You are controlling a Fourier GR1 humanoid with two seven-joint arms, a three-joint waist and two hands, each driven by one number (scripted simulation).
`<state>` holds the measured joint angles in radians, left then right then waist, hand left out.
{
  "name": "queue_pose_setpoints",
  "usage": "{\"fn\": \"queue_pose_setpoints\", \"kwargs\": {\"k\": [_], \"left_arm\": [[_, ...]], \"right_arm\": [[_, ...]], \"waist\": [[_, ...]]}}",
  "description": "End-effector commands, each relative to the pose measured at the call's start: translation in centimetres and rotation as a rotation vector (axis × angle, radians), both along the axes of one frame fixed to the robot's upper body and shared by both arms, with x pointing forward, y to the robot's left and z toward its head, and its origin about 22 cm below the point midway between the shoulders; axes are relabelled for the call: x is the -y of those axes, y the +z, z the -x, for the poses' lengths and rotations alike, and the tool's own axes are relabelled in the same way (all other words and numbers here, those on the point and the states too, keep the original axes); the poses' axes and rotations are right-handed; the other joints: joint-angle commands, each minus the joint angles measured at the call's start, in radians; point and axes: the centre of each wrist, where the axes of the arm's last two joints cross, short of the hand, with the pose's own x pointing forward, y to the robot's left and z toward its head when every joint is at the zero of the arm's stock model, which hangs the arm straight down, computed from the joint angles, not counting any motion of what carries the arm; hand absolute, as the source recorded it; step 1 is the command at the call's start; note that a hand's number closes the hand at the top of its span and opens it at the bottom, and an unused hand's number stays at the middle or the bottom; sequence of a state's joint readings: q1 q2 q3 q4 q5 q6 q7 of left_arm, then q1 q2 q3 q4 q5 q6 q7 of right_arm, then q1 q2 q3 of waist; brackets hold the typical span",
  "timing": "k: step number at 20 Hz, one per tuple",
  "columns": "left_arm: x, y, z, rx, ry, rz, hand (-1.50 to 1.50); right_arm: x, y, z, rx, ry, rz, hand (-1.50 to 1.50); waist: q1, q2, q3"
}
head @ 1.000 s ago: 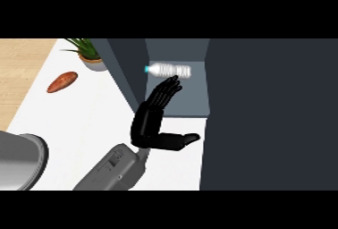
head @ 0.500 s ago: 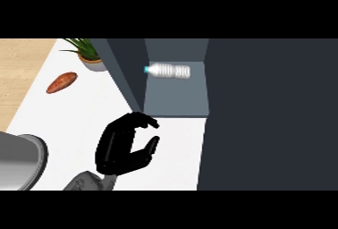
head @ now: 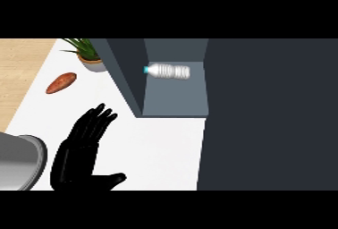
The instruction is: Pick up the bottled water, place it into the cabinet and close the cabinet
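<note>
Back comes the left hand [head: 80,154], pulled away from the cabinet [head: 264,112] and now spread flat at the lower left of the frame, where half a second ago it was curled nearer the middle. Fingers are straight and pointing up toward the upper right, thumb stuck out to the right along the bottom edge, nothing held. It sits over the white counter [head: 158,147], well apart from the bottle.

Just left of the hand, at the lower left edge, a grey rounded object [head: 16,161] pokes into view; what it is I cannot tell.

Further up, on the counter's left side, a sweet potato [head: 61,82] lies tilted near the wooden strip. Above it, at the upper left, a potted plant [head: 89,56] stands just beside the cabinet's wall.

And the bottle [head: 168,71] is in: it lies on its side on the cabinet's shelf, upper middle of the frame, blue cap pointing left, touching the shelf floor near the back. It has not shifted since the earlier frames. The big dark panel fills the right side of the frame, and the shelf is open to view. The right hand does not show.
</note>
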<state>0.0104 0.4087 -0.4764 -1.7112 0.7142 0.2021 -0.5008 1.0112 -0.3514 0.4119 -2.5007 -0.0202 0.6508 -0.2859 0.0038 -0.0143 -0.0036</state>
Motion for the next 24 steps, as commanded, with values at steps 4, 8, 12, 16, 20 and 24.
{"fn": "queue_pose_setpoints", "kwargs": {"k": [4,8,12,16,20,24], "left_arm": [[-4.6,1.0,1.5,-0.013,0.051,0.043,-1.50],[-5.3,1.2,2.6,-0.026,0.046,0.052,-1.50],[-6.9,1.7,3.2,-0.035,0.030,0.053,-1.50],[-8.7,2.3,4.0,-0.014,0.015,0.042,-1.50],[-9.9,2.3,4.3,-0.021,0.012,0.051,-1.50],[-10.7,2.8,4.5,-0.014,-0.032,0.033,-1.50]], "right_arm": [[-1.6,5.5,0.1,0.169,0.172,0.138,1.50],[-2.3,5.1,-0.4,0.176,0.224,0.173,1.50],[-3.1,4.9,-0.5,0.153,0.274,0.121,1.50],[-4.6,3.3,-0.2,0.059,0.226,-0.024,1.50],[-5.4,3.5,-0.2,0.048,0.227,-0.119,1.50],[-5.8,2.8,-1.0,0.050,0.250,-0.079,1.50]], "waist": [[0.006,-0.002,-0.005],[0.032,-0.007,-0.010],[0.047,-0.001,-0.012],[0.068,0.006,-0.011],[0.087,0.017,-0.011],[0.127,0.027,-0.012]]}}
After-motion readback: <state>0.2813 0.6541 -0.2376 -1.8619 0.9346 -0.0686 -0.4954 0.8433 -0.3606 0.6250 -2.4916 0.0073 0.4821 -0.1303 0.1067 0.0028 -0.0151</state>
